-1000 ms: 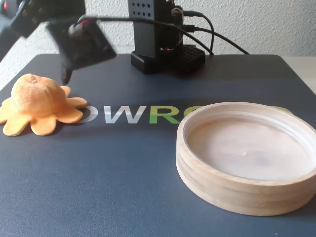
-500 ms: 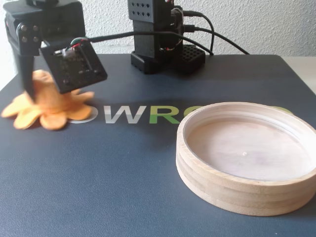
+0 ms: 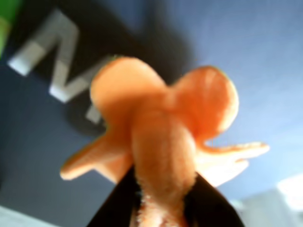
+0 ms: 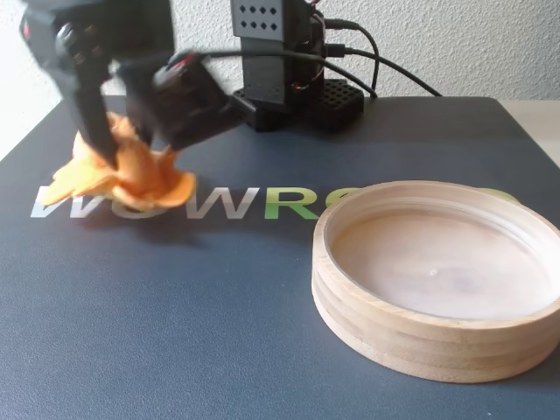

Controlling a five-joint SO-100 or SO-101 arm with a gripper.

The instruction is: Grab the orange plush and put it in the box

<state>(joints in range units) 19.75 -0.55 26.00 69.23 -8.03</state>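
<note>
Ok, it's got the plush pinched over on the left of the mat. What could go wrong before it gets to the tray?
1. The gripper seems to pinch only a soft fold of the orange plush; the wrist view shows its flaps hanging loose, so it may slip out in transit.
2. The box sits far to the right in the fixed view, and its raised rim could snag dangling flaps if the carry is low.

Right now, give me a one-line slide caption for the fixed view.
Gripper clamps the orange plush at the mat's left, with the wooden box empty at right.
</note>
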